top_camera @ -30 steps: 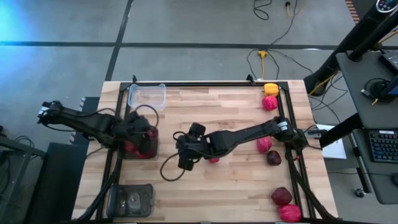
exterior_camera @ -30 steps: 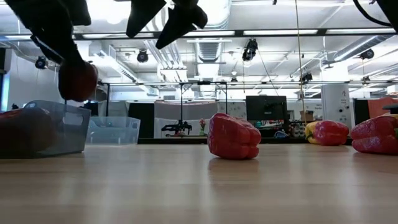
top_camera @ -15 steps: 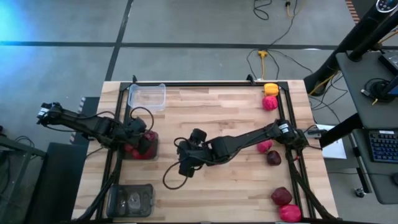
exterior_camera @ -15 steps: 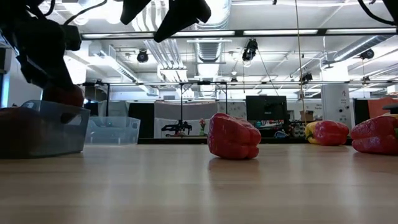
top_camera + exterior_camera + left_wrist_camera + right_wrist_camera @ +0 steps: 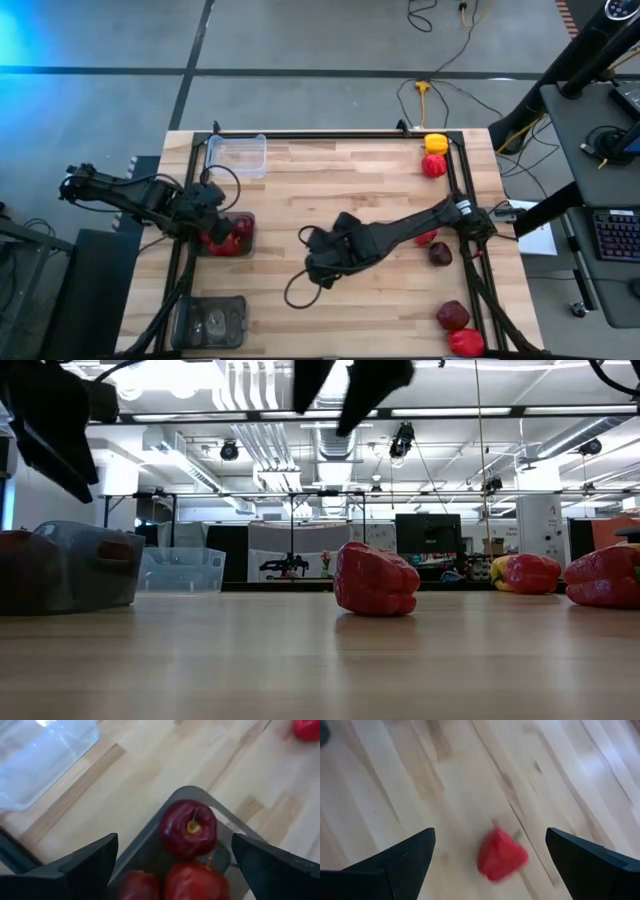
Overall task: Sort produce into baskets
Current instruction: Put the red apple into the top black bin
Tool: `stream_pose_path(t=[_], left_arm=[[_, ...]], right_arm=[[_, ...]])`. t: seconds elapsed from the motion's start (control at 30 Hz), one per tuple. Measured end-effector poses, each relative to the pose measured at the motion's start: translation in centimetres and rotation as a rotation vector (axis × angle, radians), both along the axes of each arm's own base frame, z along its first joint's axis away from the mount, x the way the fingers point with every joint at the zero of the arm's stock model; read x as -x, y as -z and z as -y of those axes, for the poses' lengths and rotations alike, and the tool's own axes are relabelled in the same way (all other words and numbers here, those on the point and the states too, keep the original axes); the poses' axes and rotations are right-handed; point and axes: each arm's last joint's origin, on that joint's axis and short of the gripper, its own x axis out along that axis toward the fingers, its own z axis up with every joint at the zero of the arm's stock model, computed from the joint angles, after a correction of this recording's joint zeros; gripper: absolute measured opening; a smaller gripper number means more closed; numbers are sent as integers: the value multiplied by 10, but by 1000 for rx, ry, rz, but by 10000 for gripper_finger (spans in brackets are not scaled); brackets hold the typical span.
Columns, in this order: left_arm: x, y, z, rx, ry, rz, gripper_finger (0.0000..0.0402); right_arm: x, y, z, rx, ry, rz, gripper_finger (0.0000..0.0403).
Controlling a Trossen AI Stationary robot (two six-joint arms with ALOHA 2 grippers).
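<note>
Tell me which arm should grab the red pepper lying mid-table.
Right. The right gripper hangs open right above that red pepper, which shows between its fingers. The left gripper is open over the grey tub at the table's left edge, far from it.

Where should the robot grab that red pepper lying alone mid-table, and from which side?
Probably from straight above, across its broad body. The red pepper lies on its side on the bare table, stem pointing sideways, with nothing near it. The right tool hovers over it, fingers spread wide on either side, so closing on the rounded flanks seems simplest.
</note>
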Motion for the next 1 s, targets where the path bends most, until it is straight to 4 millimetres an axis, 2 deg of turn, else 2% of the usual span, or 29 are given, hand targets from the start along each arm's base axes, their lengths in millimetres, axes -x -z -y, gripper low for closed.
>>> stream_pose_path(t=[0.13, 0.2, 0.3, 0.4, 0.53, 0.83, 1.0], left_arm=[[-2, 1, 2, 40, 24, 28, 361], [-7, -1, 5, 64, 47, 80, 359], [-15, -7, 11, 80, 106, 188, 357], [-23, -14, 17, 92, 160, 297, 357], [-25, -15, 24, 111, 201, 319, 357], [-24, 18, 38, 174, 168, 202, 357], [-23, 26, 44, 230, 156, 161, 357]], right_arm=[[25, -9, -8, -1, 88, -80, 373], [40, -12, -11, 7, 175, -133, 373], [51, -13, -15, -47, 263, -134, 373], [61, -9, -13, -128, 390, -169, 373], [81, 4, -6, -163, 565, -216, 373], [170, 28, 21, -235, 913, -391, 373], [211, 48, 37, -271, 1059, -427, 373]])
